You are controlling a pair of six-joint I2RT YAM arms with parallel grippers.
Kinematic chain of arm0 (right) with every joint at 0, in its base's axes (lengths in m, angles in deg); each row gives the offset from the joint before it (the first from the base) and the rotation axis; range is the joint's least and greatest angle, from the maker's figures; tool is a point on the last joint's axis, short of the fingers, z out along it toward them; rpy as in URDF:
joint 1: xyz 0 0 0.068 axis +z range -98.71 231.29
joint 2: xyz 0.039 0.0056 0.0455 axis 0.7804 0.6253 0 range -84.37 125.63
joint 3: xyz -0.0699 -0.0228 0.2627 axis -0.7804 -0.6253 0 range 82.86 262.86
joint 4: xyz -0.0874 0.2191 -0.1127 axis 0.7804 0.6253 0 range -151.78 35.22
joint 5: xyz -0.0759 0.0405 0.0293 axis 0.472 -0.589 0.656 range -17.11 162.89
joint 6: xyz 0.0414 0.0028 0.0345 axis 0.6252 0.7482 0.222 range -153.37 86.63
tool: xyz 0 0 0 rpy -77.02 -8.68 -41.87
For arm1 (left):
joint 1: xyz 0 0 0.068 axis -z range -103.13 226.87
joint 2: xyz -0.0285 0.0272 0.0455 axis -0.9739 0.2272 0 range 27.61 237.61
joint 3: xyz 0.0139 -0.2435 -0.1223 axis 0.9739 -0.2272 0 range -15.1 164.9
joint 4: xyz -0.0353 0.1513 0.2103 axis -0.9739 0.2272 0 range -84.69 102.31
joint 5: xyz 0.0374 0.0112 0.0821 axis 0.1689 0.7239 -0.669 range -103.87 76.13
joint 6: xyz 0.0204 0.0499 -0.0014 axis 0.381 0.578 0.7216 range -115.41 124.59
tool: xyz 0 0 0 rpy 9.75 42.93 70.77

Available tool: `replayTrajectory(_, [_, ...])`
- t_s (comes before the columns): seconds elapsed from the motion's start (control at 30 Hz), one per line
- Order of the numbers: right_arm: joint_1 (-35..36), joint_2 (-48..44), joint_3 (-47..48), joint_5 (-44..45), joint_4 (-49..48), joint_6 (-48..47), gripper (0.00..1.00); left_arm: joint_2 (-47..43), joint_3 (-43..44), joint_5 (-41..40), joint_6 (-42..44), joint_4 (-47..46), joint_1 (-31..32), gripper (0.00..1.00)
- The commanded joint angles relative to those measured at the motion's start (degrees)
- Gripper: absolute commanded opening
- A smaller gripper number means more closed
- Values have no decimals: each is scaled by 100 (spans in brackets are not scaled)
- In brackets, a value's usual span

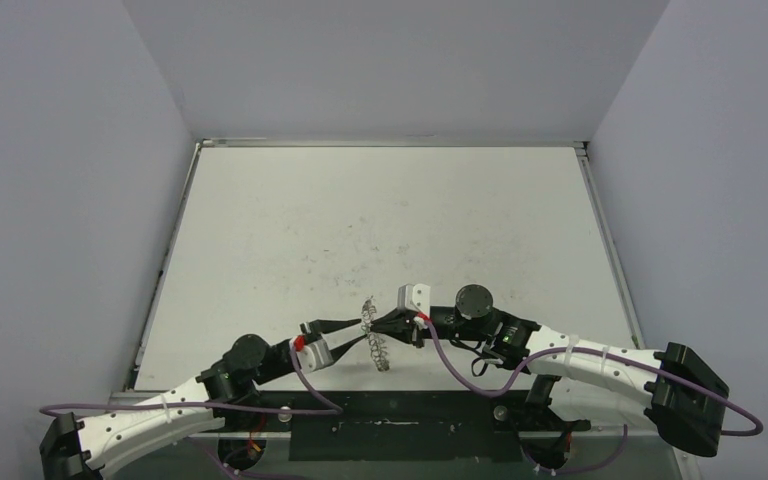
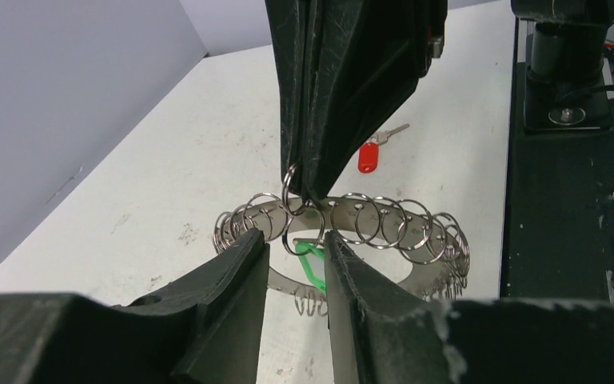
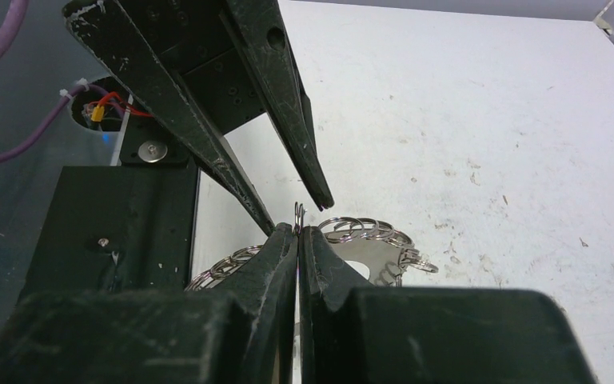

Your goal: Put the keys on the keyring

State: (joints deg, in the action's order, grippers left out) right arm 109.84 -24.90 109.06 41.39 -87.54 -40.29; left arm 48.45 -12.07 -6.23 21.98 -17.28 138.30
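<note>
Right gripper [image 3: 298,233] clamped on a keyring [image 2: 368,220] loop. Left gripper [image 2: 292,240] jaws apart, green-tagged key [image 2: 310,264] showing between. Red-tagged key [image 2: 369,157] lies apart.

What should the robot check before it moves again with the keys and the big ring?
1. Right gripper pinching one loop of the ring: ok.
2. Left gripper opened, fingers apart: ok.
3. Green key hooked onto a loop: cannot tell; its tag sits between the left fingers.
4. Red key on the ring: not ok; it lies on the table, apart from the ring.
</note>
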Motion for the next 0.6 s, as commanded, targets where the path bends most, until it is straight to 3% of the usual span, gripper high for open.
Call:
replayTrajectory(0.0, [-5,-102,125,-205,-621,48,0,79,66,-40,-156,-678,4,30])
replayTrajectory(0.27, [-6,-49,140,-277,-645,81,0,561,186,170,-162,-1209,7,25])
replayTrajectory(0.37, [-10,-27,157,-285,-650,82,0,748,253,285,-155,-1228,3,17])
replayTrajectory(0.47, [-7,-2,158,-295,-637,77,0,822,259,343,-158,-1297,8,2])
replayTrajectory(0.57, [-7,20,149,-289,-609,60,0,824,275,410,-168,-1333,5,2])
